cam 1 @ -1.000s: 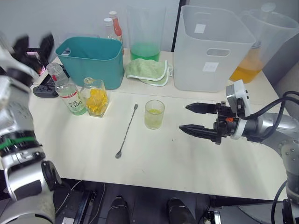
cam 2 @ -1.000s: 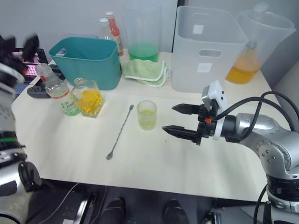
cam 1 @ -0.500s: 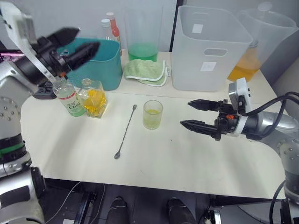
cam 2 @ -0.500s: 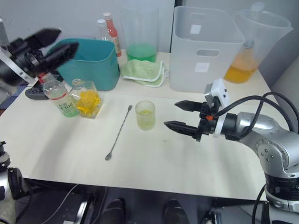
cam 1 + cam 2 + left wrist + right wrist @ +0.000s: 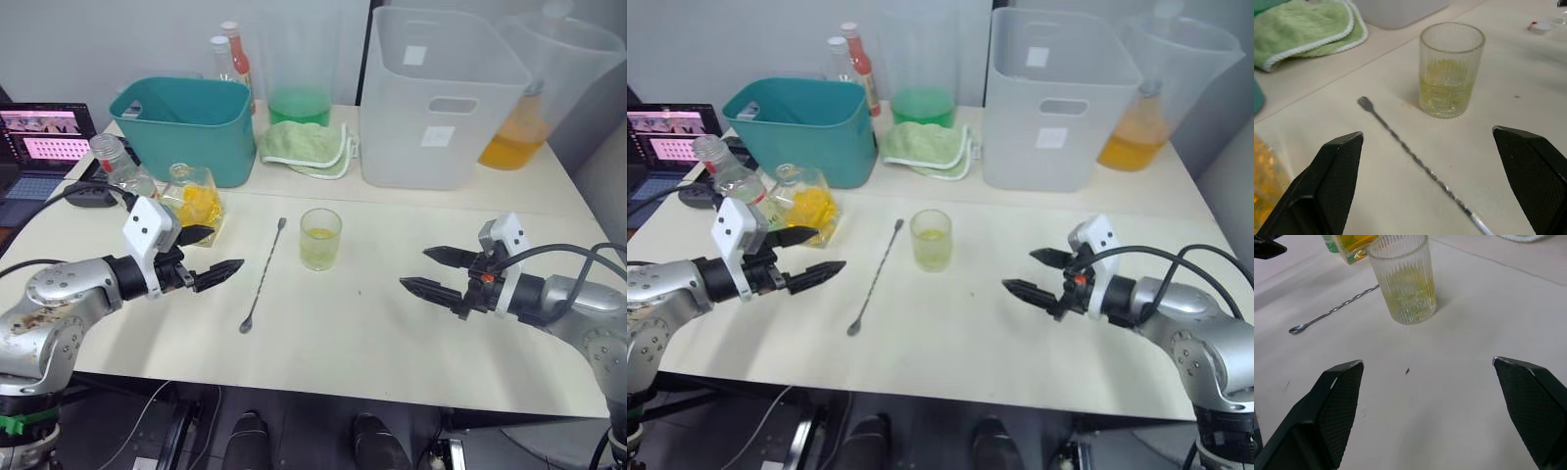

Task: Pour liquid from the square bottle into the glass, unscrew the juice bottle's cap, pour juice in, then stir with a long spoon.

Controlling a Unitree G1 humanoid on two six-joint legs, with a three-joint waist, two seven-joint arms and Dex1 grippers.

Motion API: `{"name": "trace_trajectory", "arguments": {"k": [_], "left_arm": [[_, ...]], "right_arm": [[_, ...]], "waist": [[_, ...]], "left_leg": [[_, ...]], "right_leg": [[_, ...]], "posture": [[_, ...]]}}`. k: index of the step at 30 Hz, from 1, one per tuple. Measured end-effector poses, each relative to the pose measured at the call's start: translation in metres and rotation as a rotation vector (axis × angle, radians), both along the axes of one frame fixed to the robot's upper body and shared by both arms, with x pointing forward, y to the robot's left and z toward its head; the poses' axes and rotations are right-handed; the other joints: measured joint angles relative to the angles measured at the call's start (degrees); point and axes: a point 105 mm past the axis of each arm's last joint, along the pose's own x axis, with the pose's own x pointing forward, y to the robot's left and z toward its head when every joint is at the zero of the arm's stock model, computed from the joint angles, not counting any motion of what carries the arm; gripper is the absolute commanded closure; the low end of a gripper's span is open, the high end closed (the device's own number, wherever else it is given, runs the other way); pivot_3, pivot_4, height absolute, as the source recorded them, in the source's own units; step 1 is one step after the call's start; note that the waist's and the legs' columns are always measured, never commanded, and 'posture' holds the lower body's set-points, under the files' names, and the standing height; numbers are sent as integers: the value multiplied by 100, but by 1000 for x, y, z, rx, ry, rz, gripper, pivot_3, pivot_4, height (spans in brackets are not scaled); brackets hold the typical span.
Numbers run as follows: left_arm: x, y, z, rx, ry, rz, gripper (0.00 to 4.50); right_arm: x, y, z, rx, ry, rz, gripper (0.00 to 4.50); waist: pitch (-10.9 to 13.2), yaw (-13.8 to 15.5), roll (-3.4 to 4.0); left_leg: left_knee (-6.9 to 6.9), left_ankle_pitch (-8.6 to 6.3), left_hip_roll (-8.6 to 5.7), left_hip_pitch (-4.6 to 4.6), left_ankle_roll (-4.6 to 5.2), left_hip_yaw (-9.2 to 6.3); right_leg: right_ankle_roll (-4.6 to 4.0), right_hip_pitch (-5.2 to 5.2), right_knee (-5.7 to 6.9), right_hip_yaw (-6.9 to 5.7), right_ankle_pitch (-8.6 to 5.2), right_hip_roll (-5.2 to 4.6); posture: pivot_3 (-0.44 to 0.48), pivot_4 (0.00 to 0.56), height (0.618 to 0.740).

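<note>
Ahead of the left gripper's (image 5: 211, 253) spread fingers, the long spoon (image 5: 265, 275) is lying beside the glass (image 5: 320, 239); the right gripper (image 5: 439, 270) is hovering open, facing the glass.

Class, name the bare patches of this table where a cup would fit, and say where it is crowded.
Bare: the table along its front edge, and between the glass and the right gripper. Crowded: the back row, from teal bin to white bin.

Both arms are rounded silver-grey metal with black cables, each ending in a white camera block, a small red mark and two tapering black fingers.
</note>
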Motion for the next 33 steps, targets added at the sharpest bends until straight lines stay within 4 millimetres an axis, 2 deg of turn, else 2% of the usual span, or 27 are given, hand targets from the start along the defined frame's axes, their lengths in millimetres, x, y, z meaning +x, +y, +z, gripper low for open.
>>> {"name": "trace_trajectory", "arguments": {"k": [3,5,9,12,18,21,24,26,30,33], "left_arm": [[0,-6,-13,-21,26,1,30],[1,-9,-15,-21,26,1,30],[7,-13,-30,1,17,25,30],[9,-17,-41,-5,40,29,30],[9,-16,-48,-3,44,68,30],[1,-14,-65,-34,105,91,30],[-1,-12,-63,-53,82,141,30],[-6,-11,-61,-60,63,187,30],[-11,-12,-64,-81,78,244,30],[-18,-5,-67,-91,89,296,30]], "right_arm": [[-8,-8,-6,-4,14,-47,0],[-12,-12,-2,-7,-8,-69,0],[-38,-25,-8,33,15,-129,0],[-47,-30,-5,30,4,-154,0],[-59,-24,2,24,-70,-95,0],[-65,-21,3,49,-95,-58,0],[-64,-18,8,48,-133,-21,0],[-58,-16,17,40,-181,11,0],[-50,-12,23,37,-201,54,0],[-41,-6,29,34,-214,108,0]], "waist": [[-1,-158,-2],[-1,-208,-1],[-3,-121,1],[-3,-105,0],[-4,-135,1],[-4,-125,1],[-4,-114,1],[-4,-144,2],[-4,-121,2],[-4,-117,2]], "left_leg": [[27,-13,-17,6,22,-63],[27,-13,-17,-7,21,-85],[23,-13,-17,-7,22,-126],[39,-13,-17,-7,21,-135],[62,-13,-19,2,20,-187],[65,-13,-19,-6,20,-209],[75,-13,-19,-7,19,-217],[83,-13,-19,-6,20,-217],[87,-13,-19,-10,20,-224],[90,-13,-19,-10,20,-227]], "right_leg": [[86,77,-48,-16,29,2],[102,82,-53,-39,40,1],[107,104,-56,-77,37,1],[103,111,-57,-85,40,2],[80,161,-62,-129,24,2],[93,170,-62,-156,29,2],[90,177,-62,-164,29,1],[88,181,-62,-164,31,1],[89,183,-60,-170,31,0],[89,185,-60,-173,31,1]], "posture": [[0,150,727],[0,150,727],[0,150,727],[0,150,727],[0,150,727],[0,150,727],[0,150,727],[0,150,727],[0,150,727],[0,150,727]]}}
